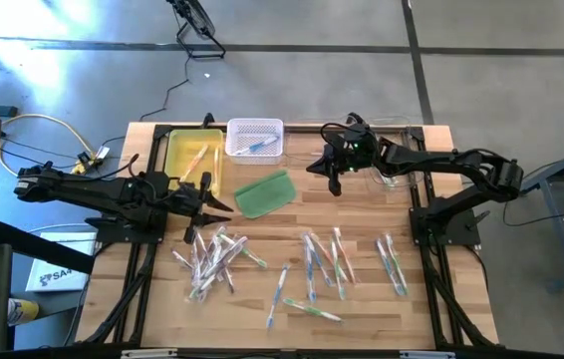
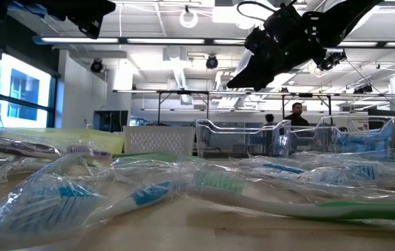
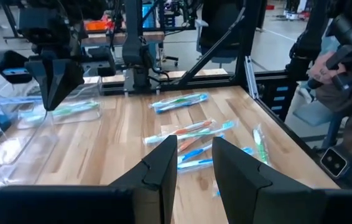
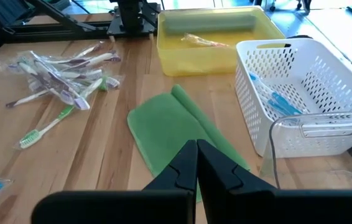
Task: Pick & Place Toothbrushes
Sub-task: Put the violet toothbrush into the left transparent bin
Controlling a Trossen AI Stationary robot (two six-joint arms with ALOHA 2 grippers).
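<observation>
Many slim toothbrushes, most in clear wrappers, lie flat in three loose heaps on the near half of the wooden table: left [image 1: 212, 259], middle [image 1: 317, 264] and right [image 1: 392, 261]. One orange toothbrush [image 4: 207, 42] lies in the yellow tray [image 1: 174, 158], and a blue one [image 4: 275, 99] in the white basket [image 1: 254, 128]. My left gripper [image 1: 224, 207] hangs open above the table, near the left heap, with nothing between its fingers [image 3: 163, 165]. My right gripper [image 4: 196, 155] is shut and empty, in the air to the right of the green pad [image 4: 170, 124].
A clear bin [image 3: 39, 109] with a few toothbrushes stands at the far right of the table, beside the white basket. The black frame rails [image 1: 426, 239] run along both sides. A person [image 3: 338, 62] stands beyond the table's edge in the left wrist view.
</observation>
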